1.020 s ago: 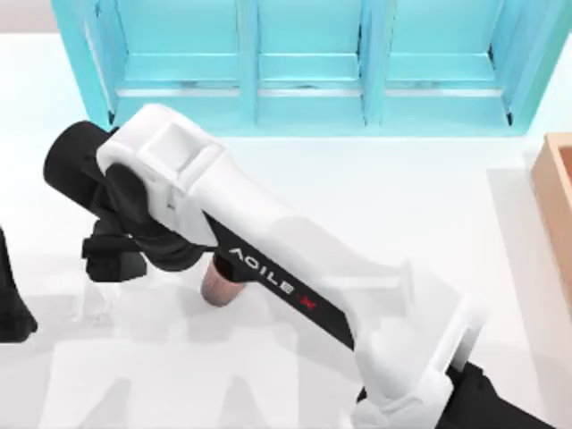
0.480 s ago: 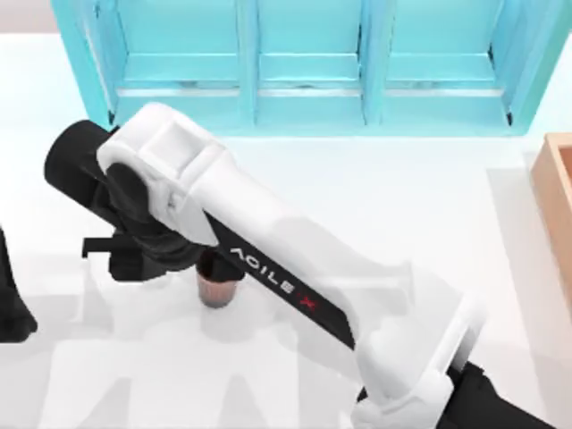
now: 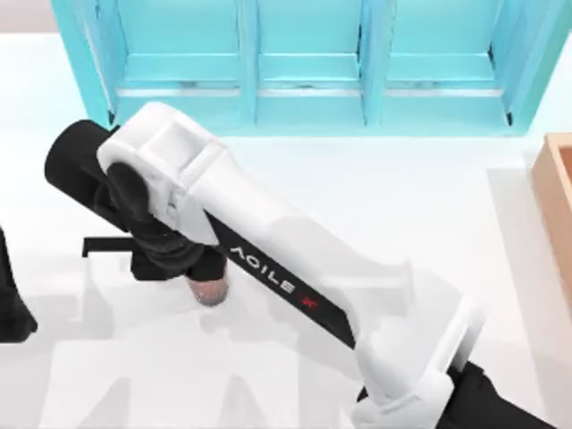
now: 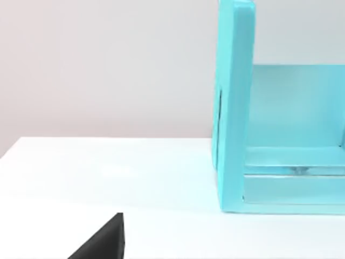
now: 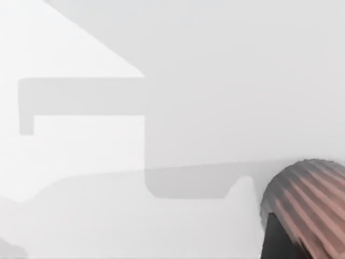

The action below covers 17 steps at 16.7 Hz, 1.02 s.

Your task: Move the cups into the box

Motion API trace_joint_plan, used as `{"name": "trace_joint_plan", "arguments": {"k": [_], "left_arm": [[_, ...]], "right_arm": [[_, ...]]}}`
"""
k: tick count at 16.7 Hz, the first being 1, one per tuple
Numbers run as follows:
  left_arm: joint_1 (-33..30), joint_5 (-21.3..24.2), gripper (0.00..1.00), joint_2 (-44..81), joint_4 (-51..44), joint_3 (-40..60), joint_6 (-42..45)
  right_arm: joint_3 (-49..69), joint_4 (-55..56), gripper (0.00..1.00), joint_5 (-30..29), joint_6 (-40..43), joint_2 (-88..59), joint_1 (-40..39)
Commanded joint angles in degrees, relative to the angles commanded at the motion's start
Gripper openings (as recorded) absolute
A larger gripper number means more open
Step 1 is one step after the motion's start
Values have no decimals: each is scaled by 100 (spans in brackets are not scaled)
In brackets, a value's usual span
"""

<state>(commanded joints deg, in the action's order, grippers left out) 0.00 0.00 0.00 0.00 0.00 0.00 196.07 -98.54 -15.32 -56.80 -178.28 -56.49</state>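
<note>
Reading "AGILE X": right arm (image 3: 268,259) lettering

My right arm (image 3: 295,286) reaches across the table (image 3: 402,206) from five o'clock toward nine o'clock, its wrist directly over a cup (image 3: 211,291) left of centre. The shelf unit (image 3: 304,63) stands along the twelve o'clock edge, and the box (image 3: 556,206) sits at three o'clock. My left arm (image 3: 11,304) is at nine o'clock.
</note>
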Motion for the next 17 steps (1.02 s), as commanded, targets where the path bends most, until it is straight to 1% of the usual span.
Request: {"name": "trace_joint_plan", "arguments": {"k": [7, 10, 13, 17], "left_arm": [[0, 0, 100, 0, 0, 0, 0], [0, 0, 100, 0, 0, 0, 0], [0, 0, 100, 0, 0, 0, 0], [0, 0, 100, 0, 0, 0, 0]], "right_arm": [[-12, 0, 0, 0, -3, 19, -23], [-372, 164, 0, 0, 40, 323, 13], [-1280, 515, 0, 15, 131, 985, 95], [-3206, 1128, 0, 64, 297, 2181, 247]]}}
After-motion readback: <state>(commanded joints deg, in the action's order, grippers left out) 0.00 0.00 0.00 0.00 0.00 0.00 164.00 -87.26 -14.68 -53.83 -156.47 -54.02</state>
